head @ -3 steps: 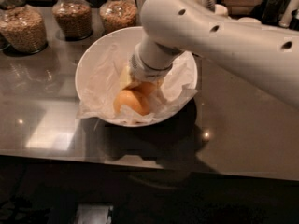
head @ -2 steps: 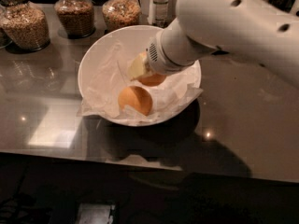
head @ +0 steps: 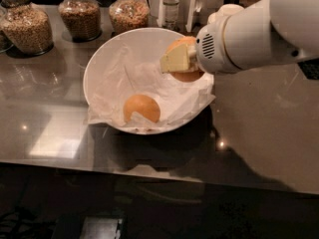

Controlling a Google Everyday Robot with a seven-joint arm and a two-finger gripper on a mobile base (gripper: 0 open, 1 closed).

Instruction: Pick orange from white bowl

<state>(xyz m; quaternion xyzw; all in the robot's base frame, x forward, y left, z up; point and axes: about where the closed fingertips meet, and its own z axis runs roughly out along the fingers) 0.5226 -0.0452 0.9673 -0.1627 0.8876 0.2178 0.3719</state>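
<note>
The white bowl (head: 99,63) sits on the grey counter, lined with crumpled white paper. One orange (head: 142,108) lies in the bowl near its front. My gripper (head: 182,59) is above the bowl's right rim, shut on the second orange (head: 187,75), which it holds lifted clear of the paper. A pale yellow finger (head: 174,59) crosses the front of the held orange. The white arm reaches in from the right.
Three glass jars of grains (head: 27,26) stand along the counter's back left. A bottle (head: 171,6) and white upright items stand behind the bowl. The counter's front edge (head: 149,171) runs below the bowl.
The gripper has risen out of the bowl and moved right with one orange in it. The other orange stays in the bowl.
</note>
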